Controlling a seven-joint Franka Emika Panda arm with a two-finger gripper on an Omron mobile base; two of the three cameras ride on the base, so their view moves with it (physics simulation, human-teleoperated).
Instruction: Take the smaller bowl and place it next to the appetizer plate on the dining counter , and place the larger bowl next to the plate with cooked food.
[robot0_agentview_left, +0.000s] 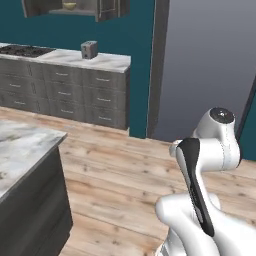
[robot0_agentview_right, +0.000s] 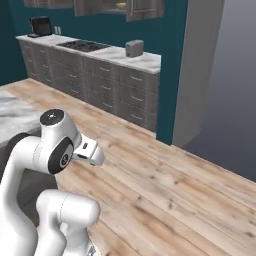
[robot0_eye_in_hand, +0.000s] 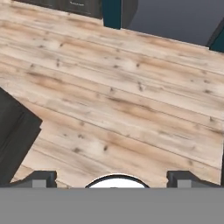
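Left base view: marbled dining desk (robot0_agentview_left: 22, 150) at my left, its visible corner bare; a smaller bowl (robot0_agentview_left: 69, 6) sits in the open wall cabinet (robot0_agentview_left: 75, 9) above the far counter (robot0_agentview_left: 75, 57). Right base view: stovetop (robot0_agentview_right: 82, 45) and grey toaster (robot0_agentview_right: 134, 48) on that counter. Hand view: plank floor (robot0_eye_in_hand: 122, 100) beneath my jaws (robot0_eye_in_hand: 112, 178), spread wide, released, holding nothing. My arm is folded upright, hand aimed downward.

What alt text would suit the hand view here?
The open end effector points down at bare wooden plank floor, holding nothing. The dark base of the dining counter shows at the left edge, and a teal wall with grey cabinet fronts runs along the top.
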